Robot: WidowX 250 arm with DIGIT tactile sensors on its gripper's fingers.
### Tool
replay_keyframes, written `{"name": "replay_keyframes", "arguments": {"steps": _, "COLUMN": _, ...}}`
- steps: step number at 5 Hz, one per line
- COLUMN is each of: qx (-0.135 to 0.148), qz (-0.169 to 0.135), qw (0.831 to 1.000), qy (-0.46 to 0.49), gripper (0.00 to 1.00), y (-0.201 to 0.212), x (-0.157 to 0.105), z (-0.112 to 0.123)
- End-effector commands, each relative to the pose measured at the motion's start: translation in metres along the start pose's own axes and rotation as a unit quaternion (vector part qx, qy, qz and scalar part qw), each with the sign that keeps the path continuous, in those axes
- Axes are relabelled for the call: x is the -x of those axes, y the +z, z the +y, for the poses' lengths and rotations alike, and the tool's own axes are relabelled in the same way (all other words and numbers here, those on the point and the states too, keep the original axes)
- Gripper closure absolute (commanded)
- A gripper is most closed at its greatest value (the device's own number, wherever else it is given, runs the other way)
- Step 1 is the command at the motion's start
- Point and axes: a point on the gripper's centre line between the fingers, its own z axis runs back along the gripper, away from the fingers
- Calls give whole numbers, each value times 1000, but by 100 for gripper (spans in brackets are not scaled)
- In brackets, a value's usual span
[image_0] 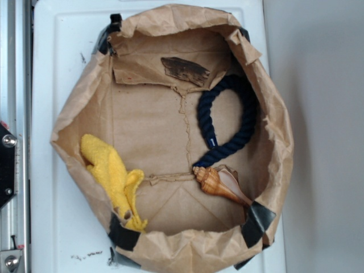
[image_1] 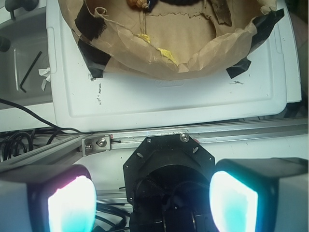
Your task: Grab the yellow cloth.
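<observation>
- The yellow cloth lies long and lumpy inside the brown paper bag, against its wall at about 8 o'clock in the exterior view.
- In the wrist view only yellow scraps of it show over the crumpled rim.
- A dark blue rope curls at 2 o'clock, well apart from the cloth.
- A tan seashell rests at 5 o'clock, just below the rope's end.
- The bag sits on a white tray.
- The end effector hangs outside the bag over the metal rail, its two pads spread wide, gripping nothing.
</observation>
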Motion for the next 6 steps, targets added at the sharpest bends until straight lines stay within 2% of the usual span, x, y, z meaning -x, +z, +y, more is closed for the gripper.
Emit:
{"name": "replay_keyframes", "arguments": {"steps": 1, "qx": 0, "qz": 0, "qw": 1000, "qy": 0, "gripper": 0, "y": 0, "x": 0, "z": 0}}
{"name": "replay_keyframes", "arguments": {"steps": 2, "qx": 32, "qz": -7, "qw": 999, "qy": 42, "gripper": 0, "y": 3, "x": -51, "z": 19}}
{"name": "replay_keyframes", "arguments": {"steps": 3, "qx": 48, "qz": -18, "qw": 997, "qy": 63, "gripper": 0, "y": -2, "x": -100, "z": 28}}
{"name": "replay_keyframes", "arguments": {"steps": 4, "qx": 67, "qz": -14, "qw": 993, "qy": 93, "gripper": 0, "y": -23, "x": -131, "z": 39}}
{"name": "replay_keyframes", "arguments": {"steps": 5, "qx": 92, "qz": -10, "qw": 985, "qy": 144, "gripper": 0, "y": -61, "x": -147, "z": 35}}
{"name": "replay_keyframes", "arguments": {"steps": 6, "qx": 96, "qz": -4, "qw": 979, "qy": 178, "gripper": 0, "y": -88, "x": -148, "z": 26}}
